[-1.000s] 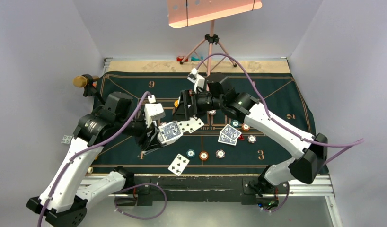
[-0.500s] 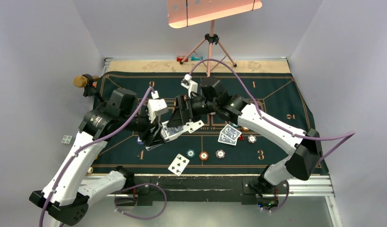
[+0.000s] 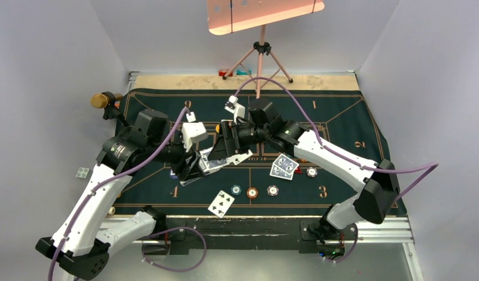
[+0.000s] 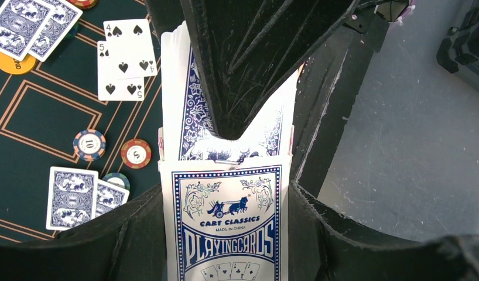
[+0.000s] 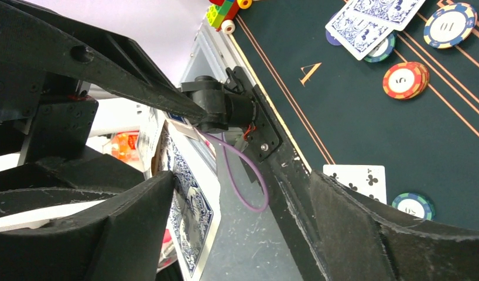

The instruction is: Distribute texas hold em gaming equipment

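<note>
Box, is that, in the left gripper (image 3: 192,167)?

— Yes, a blue-and-white cardboard playing-card box (image 4: 225,234), clamped flat between its two black fingers (image 4: 137,234) and held up over the dark green gold-lined felt mat (image 3: 342,117), a little left of centre. Its mouth is turned toward the other arm.

And what's poking out?

— A stack of blue-backed, white-bordered playing cards (image 4: 193,111), partway out of the mouth. Its long side runs straight on from the box, away from the left gripper and into the right gripper (image 3: 226,147).

Has the right one got hold of it?

— Not that I can see. Its jaws stand spread, one finger (image 4: 243,70) lying across the top card's back and the other off to the far side. In the right wrist view the stack's edge sits hard by one finger with a plain gap beyond. Whether that finger touches the stack I can't tell.

So which arm makes the next move?

— The right, I'd say; it's the one at the free end. It would need to pinch across the stack's faces and draw back along that long axis, in line with the box, or the cards may bind in the mouth or drag others out.

Anything dealt?

— Some: a face-down pair (image 3: 284,167) right of centre, a face-up card (image 3: 221,203) near the front edge, and small round teal, orange-brown and white chips (image 3: 252,191) in a row just beside it.
</note>
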Controlling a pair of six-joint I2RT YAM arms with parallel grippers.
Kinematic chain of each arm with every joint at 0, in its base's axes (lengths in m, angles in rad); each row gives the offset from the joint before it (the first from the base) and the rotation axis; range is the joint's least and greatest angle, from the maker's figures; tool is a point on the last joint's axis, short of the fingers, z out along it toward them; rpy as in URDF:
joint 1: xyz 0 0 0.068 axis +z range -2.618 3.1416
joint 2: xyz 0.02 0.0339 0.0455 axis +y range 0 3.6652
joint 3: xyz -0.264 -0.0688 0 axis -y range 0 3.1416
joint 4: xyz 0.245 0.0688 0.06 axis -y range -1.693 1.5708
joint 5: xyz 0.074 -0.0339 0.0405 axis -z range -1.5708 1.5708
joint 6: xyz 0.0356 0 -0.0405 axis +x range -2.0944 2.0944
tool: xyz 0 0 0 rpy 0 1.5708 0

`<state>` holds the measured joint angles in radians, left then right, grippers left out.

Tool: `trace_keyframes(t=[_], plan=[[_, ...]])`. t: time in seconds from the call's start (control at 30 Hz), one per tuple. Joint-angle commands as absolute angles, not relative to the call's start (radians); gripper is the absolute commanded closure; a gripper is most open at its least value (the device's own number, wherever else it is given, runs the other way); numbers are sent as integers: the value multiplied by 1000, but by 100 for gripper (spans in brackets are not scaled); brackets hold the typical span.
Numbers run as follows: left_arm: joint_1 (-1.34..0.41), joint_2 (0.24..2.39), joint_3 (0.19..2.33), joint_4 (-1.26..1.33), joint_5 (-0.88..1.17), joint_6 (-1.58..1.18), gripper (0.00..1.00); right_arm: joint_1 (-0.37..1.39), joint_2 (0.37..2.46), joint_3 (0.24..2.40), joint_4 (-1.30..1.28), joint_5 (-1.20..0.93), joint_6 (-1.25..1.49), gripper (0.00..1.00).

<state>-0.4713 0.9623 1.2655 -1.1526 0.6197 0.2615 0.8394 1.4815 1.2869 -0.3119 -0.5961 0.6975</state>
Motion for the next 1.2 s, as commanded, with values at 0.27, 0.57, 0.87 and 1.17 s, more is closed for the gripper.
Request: trace_keyframes(t=[0.27, 0.57, 0.87, 1.17], plan=[[-464, 900, 1269, -1116, 641, 247, 100, 827, 1400, 1324, -354, -575, 696, 28], [-464, 889, 1261, -1118, 637, 247, 100, 824, 1386, 1366, -416, -539, 678, 40], [-465, 881, 1246, -1113, 624, 243, 100, 817, 1370, 1406, -479, -493, 649, 59], [-465, 881, 1237, -1110, 621, 239, 100, 816, 1366, 1441, -530, -447, 624, 79]])
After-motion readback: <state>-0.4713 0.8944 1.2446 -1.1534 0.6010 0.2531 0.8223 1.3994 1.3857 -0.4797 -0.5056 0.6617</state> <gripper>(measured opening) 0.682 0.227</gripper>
